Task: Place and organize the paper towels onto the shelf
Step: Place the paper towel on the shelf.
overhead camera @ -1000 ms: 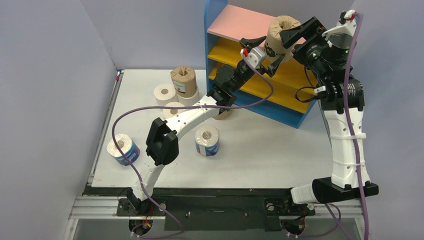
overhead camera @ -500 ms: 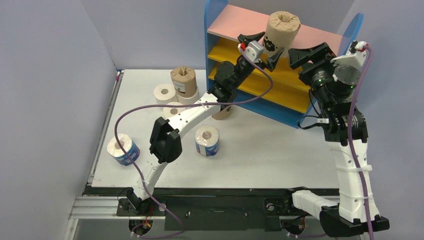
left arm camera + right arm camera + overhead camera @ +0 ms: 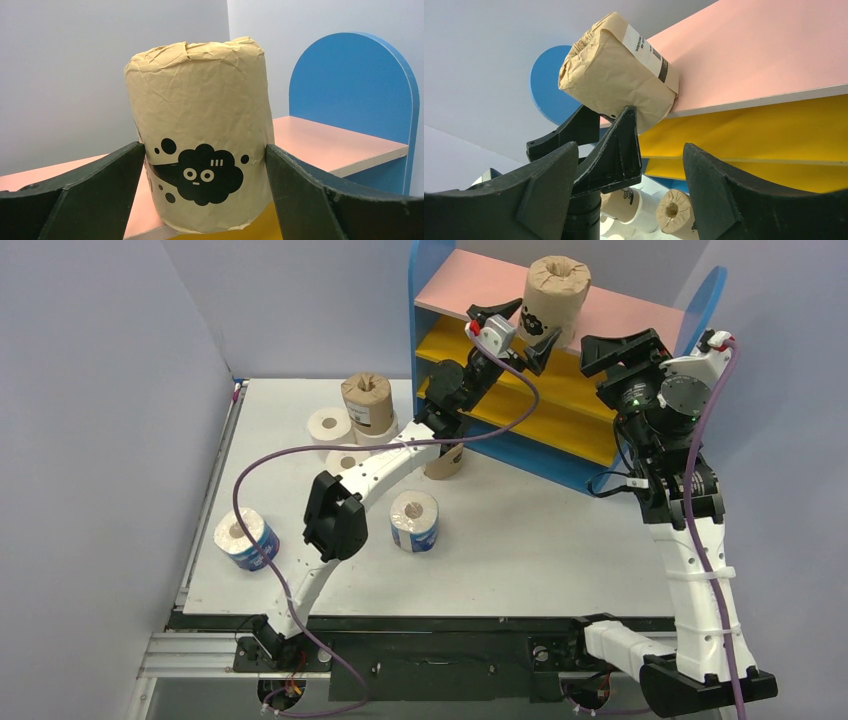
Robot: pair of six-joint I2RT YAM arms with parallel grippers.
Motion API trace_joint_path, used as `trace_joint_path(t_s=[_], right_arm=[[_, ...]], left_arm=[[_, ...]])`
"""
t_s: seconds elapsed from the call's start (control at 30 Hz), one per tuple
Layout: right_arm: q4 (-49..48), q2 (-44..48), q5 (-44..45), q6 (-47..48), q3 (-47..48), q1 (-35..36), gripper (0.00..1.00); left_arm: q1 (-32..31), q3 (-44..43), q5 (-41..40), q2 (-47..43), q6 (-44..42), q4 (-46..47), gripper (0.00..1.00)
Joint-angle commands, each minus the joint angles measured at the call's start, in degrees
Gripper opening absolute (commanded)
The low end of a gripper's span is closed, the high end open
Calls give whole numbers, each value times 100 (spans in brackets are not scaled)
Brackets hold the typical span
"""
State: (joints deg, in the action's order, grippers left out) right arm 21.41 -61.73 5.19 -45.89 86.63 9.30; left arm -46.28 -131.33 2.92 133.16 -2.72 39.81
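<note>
Your left claw (image 3: 522,328) is clamped on the brown roll (image 3: 556,298), with one finger on each side. The roll stands upright between the fingers. Its bottom sits at the front edge of the pink top board (image 3: 640,315) of the shelf (image 3: 425,300), and part of it seems to hang off. Your right claw (image 3: 622,348) is spread apart and holds nothing, just beside the roll. You are setting this roll down. Next, I think you should push it further onto the board, then let go. The other rolls (image 3: 413,518) wait on the counter (image 3: 540,540).
</note>
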Motion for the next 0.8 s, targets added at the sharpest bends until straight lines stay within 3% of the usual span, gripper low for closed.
trace_joint_path(t_s=[0.0, 0.37, 0.77], right_arm=[[-350, -45, 182, 55, 21, 7, 71], [-364, -280, 132, 76, 146, 19, 71], [-263, -282, 77, 118, 238, 16, 72]], left_arm=[[118, -375, -112, 189, 231, 397, 88], [297, -311, -5, 197, 744, 596, 98], [192, -341, 322, -104, 719, 329, 96]])
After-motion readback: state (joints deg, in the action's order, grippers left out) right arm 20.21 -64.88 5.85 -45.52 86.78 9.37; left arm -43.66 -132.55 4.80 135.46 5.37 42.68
